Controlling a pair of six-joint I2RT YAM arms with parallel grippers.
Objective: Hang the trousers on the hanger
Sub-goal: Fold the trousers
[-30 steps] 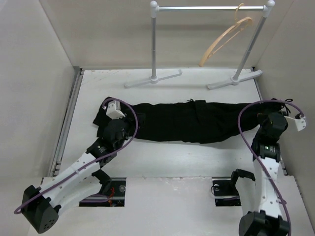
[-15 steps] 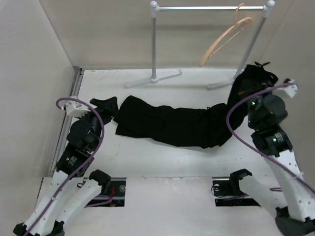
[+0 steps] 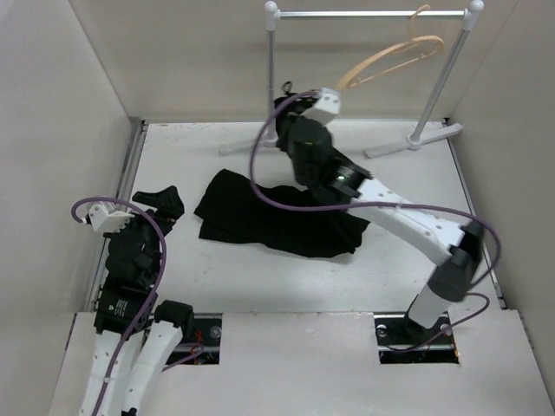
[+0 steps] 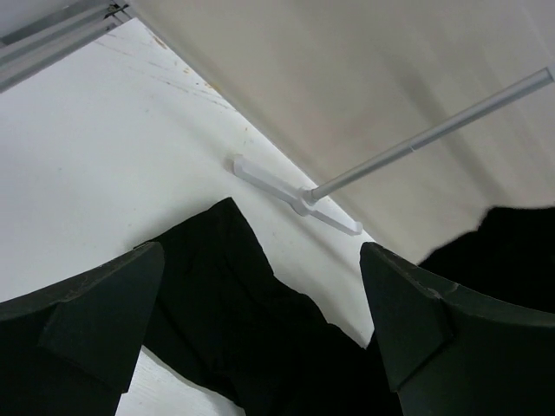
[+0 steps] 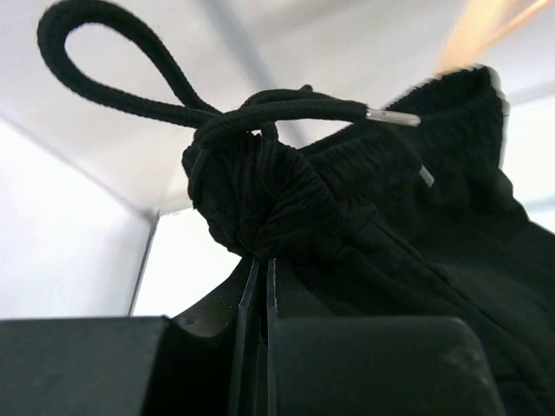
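My right claw (image 5: pixel 258 269) is clamped on the trousers' (image 3: pixel 277 221) waistband, up off the worktop (image 3: pixel 260 277). Hanger (image 3: pixel 386 59) just beyond-right of it. Left claw (image 4: pixel 260 286) apart, empty.

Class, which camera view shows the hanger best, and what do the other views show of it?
Top external: most of the hanger shows, hooked on the rail. The right wrist view shows only a blurred tan streak of it, and the left wrist view shows none of it.
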